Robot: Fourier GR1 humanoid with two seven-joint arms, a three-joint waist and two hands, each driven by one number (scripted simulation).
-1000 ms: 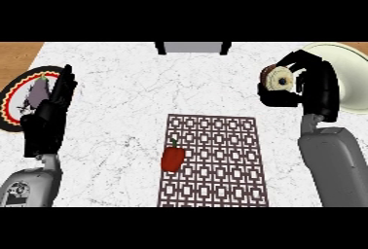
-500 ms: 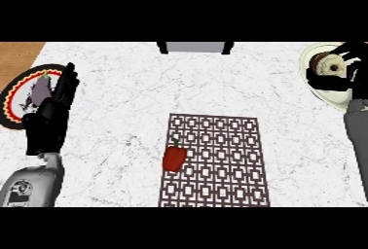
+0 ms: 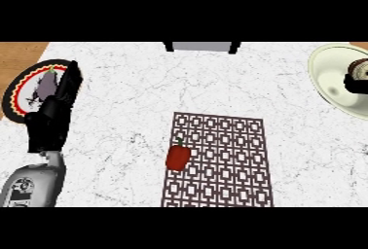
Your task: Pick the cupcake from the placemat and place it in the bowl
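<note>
One worry is occupying me most: the cream-topped cupcake [image 3: 357, 76] is still held by my right hand over the pale green round bowl [image 3: 328, 80] at the view's right edge. It is half cut off by the frame, and my right hand is showing only its dark fingertips, so I am steering nearly blind on that side. With most of that hand outside the frame, a careless pull-back could clip the bowl's rim or drag the cupcake away.

I am reading the cupcake's cream top as pointing toward me and its brown base toward the far side of the white marble worktop [image 3: 129, 97]. That puts its long axis running far-to-near, probably tipped over rather than upright, though I cannot be sure.

My left hand [image 3: 50, 116] is resting at the left with its fingers straight, holding nothing.
</note>
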